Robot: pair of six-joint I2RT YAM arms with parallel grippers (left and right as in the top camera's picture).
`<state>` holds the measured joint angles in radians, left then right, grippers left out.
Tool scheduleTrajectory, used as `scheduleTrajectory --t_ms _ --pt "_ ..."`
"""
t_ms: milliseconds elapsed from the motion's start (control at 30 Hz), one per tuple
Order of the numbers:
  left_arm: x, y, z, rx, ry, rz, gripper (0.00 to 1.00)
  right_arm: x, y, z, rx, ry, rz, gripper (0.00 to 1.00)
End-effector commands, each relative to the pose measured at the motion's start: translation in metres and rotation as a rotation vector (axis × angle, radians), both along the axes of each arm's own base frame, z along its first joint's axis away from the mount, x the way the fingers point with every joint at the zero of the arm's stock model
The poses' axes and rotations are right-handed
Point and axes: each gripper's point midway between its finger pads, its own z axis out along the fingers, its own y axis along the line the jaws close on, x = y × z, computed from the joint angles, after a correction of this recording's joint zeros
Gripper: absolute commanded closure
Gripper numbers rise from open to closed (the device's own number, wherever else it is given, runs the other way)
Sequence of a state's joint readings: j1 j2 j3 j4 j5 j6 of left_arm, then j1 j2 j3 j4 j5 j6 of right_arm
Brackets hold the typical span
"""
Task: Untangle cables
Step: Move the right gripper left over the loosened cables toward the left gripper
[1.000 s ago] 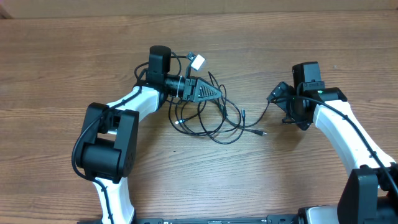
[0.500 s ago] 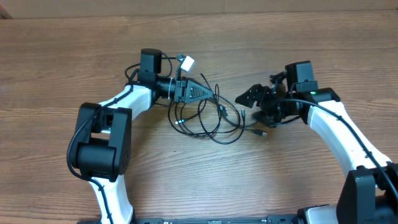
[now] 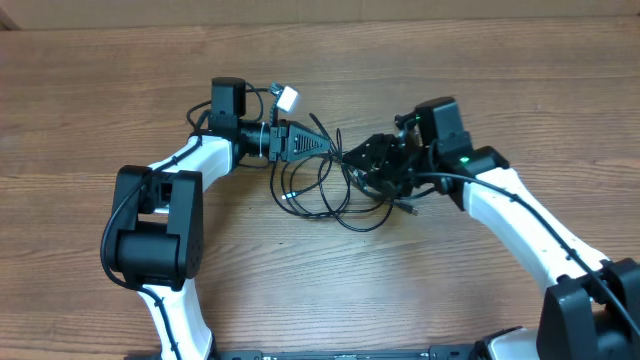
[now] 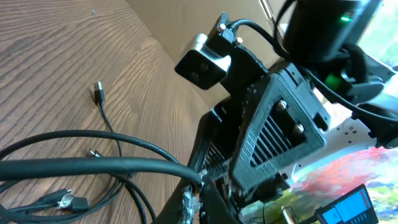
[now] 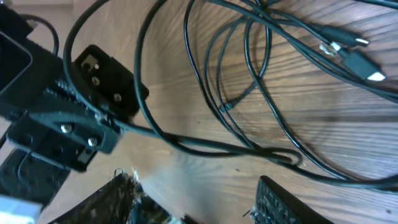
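Observation:
The cables [image 3: 330, 195] lie as a loose tangle of thin black loops on the wooden table [image 3: 480, 60] between the two arms. My left gripper [image 3: 325, 143] is at the tangle's upper edge and is shut on one black cable [image 4: 93, 165], which runs out of its jaws [image 4: 199, 186] into the tangle. My right gripper [image 3: 362, 160] faces it from the right, just above the loops. Its fingers [image 5: 118, 196] stand apart with only bare wood between them, and the cables [image 5: 249, 87] lie just ahead of the tips [image 5: 199, 205].
Loose plug ends lie at the tangle's right [image 3: 420, 212] and left [image 3: 287, 197]. A small white block [image 3: 288, 98] sticks up beside the left wrist. The two grippers are nearly tip to tip. Bare wood spreads all around the tangle.
My right gripper has swung left from the table's right side to the tangle and its jaws have narrowed. My left gripper has drawn slightly left and back with its cable.

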<state>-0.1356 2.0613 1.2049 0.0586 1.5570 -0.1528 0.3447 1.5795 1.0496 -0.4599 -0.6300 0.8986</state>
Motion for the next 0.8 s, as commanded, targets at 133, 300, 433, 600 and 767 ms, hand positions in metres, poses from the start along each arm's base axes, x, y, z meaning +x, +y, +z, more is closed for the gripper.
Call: scheduleTrajectory --t_ms 133,300,433,600,767 --pt "-0.002 -0.001 0.003 -0.02 -0.015 -0.02 0.96 0.014 -0.003 -0.018 -0.173 -0.042 -0.156 0.38" --pt "-0.002 -0.001 0.003 -0.019 -0.013 -0.02 0.96 0.021 -0.012 -0.022 -0.24 -0.079 -0.206 0.36" --pt "-0.002 -0.001 0.003 -0.019 -0.013 -0.021 0.96 0.028 -0.009 -0.016 -0.224 -0.114 -0.214 0.32" --pt "-0.002 -0.001 0.003 -0.019 -0.012 -0.021 0.96 0.033 -0.007 -0.011 -0.21 -0.14 -0.218 0.3" --pt "-0.002 -0.002 0.003 -0.018 -0.005 -0.022 0.96 0.033 -0.007 -0.019 -0.222 -0.122 -0.215 0.3"
